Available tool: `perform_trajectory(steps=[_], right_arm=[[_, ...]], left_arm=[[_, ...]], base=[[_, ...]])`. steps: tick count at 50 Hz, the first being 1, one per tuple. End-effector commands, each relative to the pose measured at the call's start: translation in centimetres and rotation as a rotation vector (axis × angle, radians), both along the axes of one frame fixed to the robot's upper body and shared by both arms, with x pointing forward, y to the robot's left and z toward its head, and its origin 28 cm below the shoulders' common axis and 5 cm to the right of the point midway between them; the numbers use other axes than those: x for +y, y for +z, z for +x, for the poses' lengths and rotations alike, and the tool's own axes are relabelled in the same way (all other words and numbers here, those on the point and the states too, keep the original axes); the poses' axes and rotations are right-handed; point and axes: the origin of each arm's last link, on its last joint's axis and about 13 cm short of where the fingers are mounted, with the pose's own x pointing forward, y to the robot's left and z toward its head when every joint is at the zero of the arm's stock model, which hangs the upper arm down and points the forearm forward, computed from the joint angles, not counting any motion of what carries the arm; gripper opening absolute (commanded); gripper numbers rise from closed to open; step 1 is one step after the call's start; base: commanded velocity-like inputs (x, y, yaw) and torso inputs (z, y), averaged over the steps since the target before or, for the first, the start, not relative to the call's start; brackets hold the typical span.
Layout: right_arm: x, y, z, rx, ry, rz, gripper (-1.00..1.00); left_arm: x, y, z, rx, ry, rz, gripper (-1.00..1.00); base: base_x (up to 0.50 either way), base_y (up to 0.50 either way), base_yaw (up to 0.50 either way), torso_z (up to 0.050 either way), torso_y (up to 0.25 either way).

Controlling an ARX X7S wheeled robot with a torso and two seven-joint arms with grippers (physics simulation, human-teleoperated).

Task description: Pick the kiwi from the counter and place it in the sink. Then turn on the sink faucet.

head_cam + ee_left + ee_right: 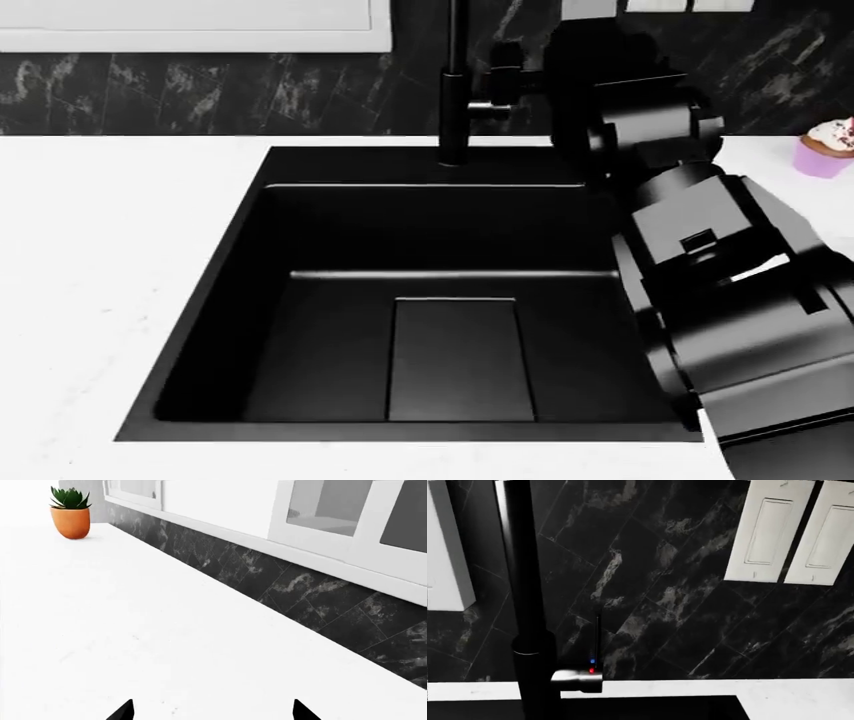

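The black sink (pixel 234 300) is set in the white counter (pixel 94 260), with its flat drain plate (pixel 457 358) bare. The kiwi shows in no view. The black faucet (pixel 454 90) stands behind the basin. My right arm reaches over the sink's right side, and the right gripper (pixel 505 85) is right beside the faucet's pipe at lever height; its jaws are not clear. The right wrist view shows the pipe (pixel 527 605) and the chrome lever (pixel 577 676) with red and blue dots close by. My left gripper (pixel 213 712) is open and empty over bare counter (pixel 133 630).
A pink-wrapped cupcake (pixel 827 145) stands on the counter at the far right. A potted plant (pixel 70 515) sits at the counter's far end in the left wrist view. A dark marble backsplash (pixel 300 590) and white wall outlets (pixel 770 532) line the back wall.
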Motion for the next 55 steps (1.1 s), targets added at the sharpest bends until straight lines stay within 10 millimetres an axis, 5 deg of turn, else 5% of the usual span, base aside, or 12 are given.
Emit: perform_trajectory(steps=[1, 22, 32, 34, 36, 37, 40, 55], right_arm=[[0.0, -0.4, 0.0, 0.007, 0.006, -0.002, 1.00], [0.0, -0.8, -0.1, 0.040, 0.002, -0.036, 1.00], [-0.1, -0.8, -0.2, 0.063, -0.088, -0.023, 1.00], [-0.1, 0.5, -0.3, 0.058, -0.088, 0.029, 1.00], [0.1, 1.6, -0.6, 0.066, -0.074, 0.005, 1.00], [-0.8, 0.4, -1.2, 0.142, -0.107, 0.006, 1.00], [-0.3, 2.8, -3.7, 0.069, -0.112, -0.025, 1.00], [-1.7, 4.2, -8.4, 0.163, -0.121, 0.050, 1.00]], left_arm=[[-0.1, -0.2, 0.2, 0.005, -0.006, 0.000, 1.00], [-0.1, -0.4, 0.3, 0.011, -0.008, -0.001, 1.00], [-0.2, -0.6, 0.4, 0.019, -0.010, 0.003, 1.00], [-0.1, -0.7, 0.4, 0.021, -0.010, 0.005, 1.00], [-0.1, -0.7, 0.5, 0.024, -0.009, 0.006, 1.00], [-0.1, -0.8, 0.5, 0.024, -0.010, 0.005, 1.00], [-0.3, -0.9, 0.7, 0.026, -0.013, 0.005, 1.00], [-0.2, -1.4, 0.7, 0.033, -0.010, 0.001, 1.00]], base=[[0.50, 0.00, 0.00, 0.000, 0.000], [0.50, 0.00, 0.00, 0.000, 0.001], [0.00, 0.00, 0.00, 0.000, 0.000], [0.00, 0.00, 0.00, 0.000, 0.000], [0.00, 0.00, 0.00, 0.000, 0.005], [0.00, 0.00, 0.00, 0.000, 0.000], [0.00, 0.00, 0.00, 0.000, 0.000], [0.00, 0.00, 0.00, 0.000, 0.000]])
